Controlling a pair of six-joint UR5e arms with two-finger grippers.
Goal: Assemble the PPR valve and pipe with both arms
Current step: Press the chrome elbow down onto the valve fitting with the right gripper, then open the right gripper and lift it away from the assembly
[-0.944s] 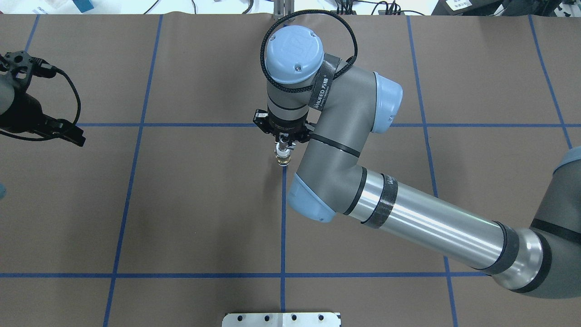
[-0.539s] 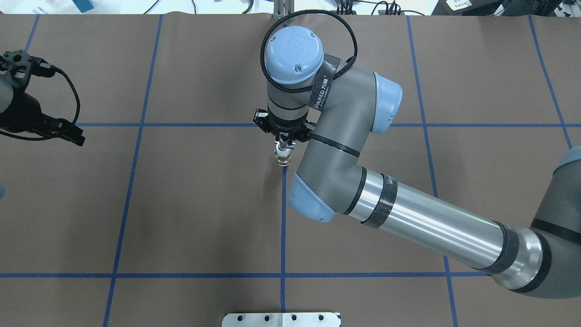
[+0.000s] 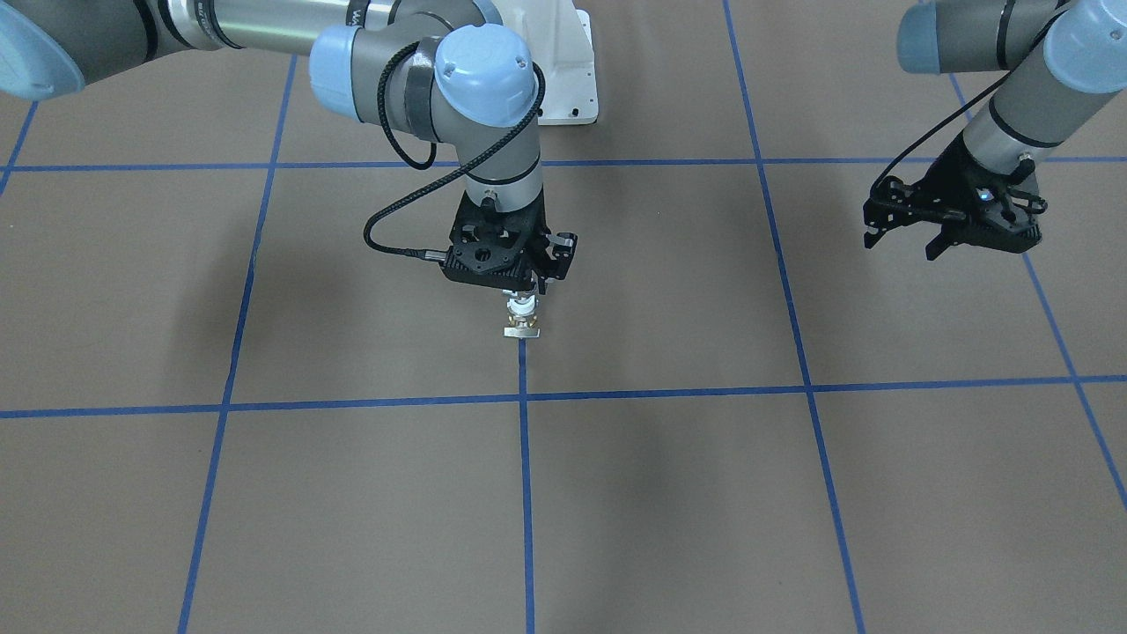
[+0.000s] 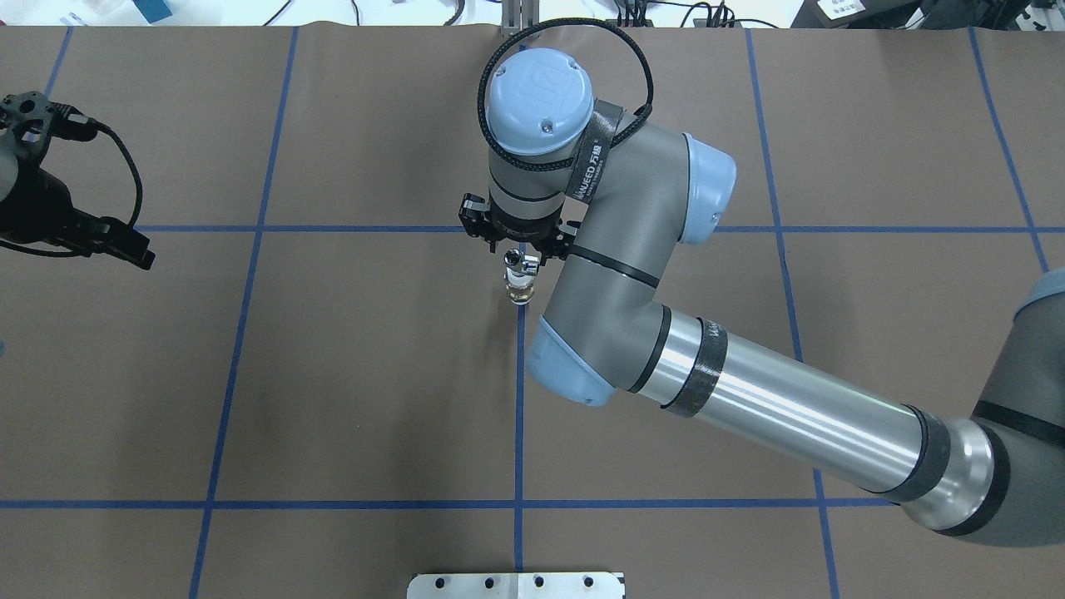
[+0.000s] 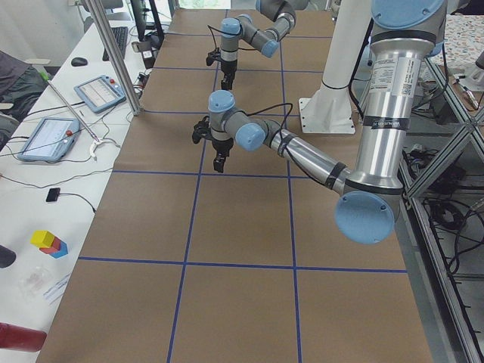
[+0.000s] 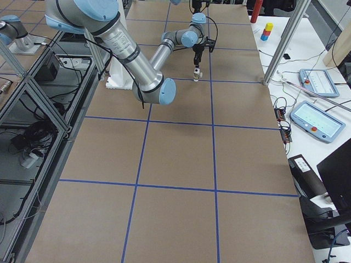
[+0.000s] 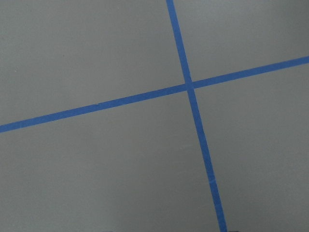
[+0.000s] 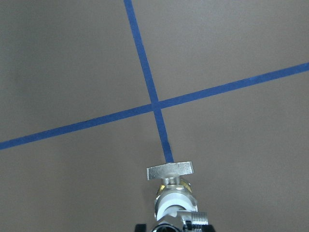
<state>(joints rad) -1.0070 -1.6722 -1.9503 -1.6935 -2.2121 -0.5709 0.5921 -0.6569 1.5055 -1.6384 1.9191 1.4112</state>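
A small valve-and-pipe piece (image 3: 522, 319) stands upright on the brown table, with a white plastic section, a brass body and a silver flat end. It also shows in the overhead view (image 4: 519, 283) and the right wrist view (image 8: 173, 193). My right gripper (image 3: 521, 291) hangs straight down just above its top, with the jaws apart around the top and no grip visible. My left gripper (image 3: 902, 242) is open and empty, far off at the table's left side (image 4: 133, 248). The left wrist view shows only bare table and tape.
Blue tape lines (image 4: 519, 416) divide the brown table cover into squares. The white pedestal base (image 3: 568, 79) stands behind the right arm. A metal plate (image 4: 516, 585) lies at the near table edge. Tablets and coloured blocks (image 5: 49, 242) sit on a side bench.
My right gripper has opened wider over the piece, baring more of its silver top. My left gripper has stayed where it was.
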